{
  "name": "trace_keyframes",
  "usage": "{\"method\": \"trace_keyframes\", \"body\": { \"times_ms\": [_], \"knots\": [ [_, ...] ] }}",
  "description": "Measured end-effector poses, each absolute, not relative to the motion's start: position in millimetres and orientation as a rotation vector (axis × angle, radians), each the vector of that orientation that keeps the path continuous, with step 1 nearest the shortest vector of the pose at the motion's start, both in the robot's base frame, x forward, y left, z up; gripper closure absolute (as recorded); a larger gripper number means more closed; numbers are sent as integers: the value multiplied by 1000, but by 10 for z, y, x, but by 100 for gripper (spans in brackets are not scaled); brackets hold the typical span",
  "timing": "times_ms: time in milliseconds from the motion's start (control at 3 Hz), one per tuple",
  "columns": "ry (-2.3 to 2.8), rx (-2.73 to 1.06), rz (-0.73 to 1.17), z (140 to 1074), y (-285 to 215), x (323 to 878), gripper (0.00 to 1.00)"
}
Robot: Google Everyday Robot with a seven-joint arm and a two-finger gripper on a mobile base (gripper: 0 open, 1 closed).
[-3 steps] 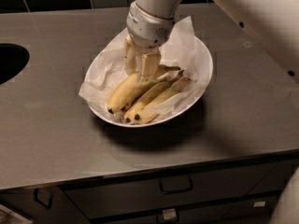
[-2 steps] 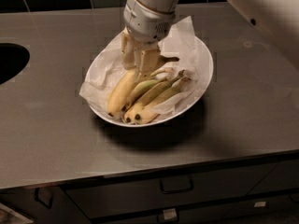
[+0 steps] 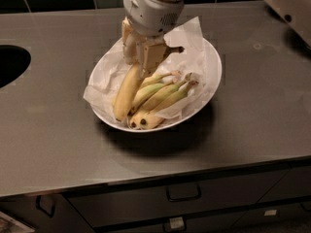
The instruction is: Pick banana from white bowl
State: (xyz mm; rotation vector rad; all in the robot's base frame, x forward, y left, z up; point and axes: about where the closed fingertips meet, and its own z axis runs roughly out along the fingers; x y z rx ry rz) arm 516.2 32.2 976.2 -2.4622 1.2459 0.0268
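**Hand on the banana's top end, grip unconfirmed**

At the far left, the sink cutout (image 3: 10,64) sits well apart from the work. On the bench (image 3: 58,144), the white bowl (image 3: 216,76) carries the banana (image 3: 124,96) along its left side. The banana's upper end is hidden under my hand (image 3: 138,62), which is above the bowl. I cannot tell whether the hand has closed on the fruit. Just to the right, the slimmer bananas (image 3: 155,97) lie touching it. My worry is that a hold so near the end could let the banana pivot or slip. It could also drag a neighbour along, or snag the crumpled paper (image 3: 189,38) and tug the bowl.
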Motion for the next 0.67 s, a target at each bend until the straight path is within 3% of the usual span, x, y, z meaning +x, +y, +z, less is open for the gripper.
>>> {"method": "trace_keyframes", "body": {
  "times_ms": [667],
  "knots": [
    [1216, -2385, -103, 10130, 154, 4911, 100]
  ]
}}
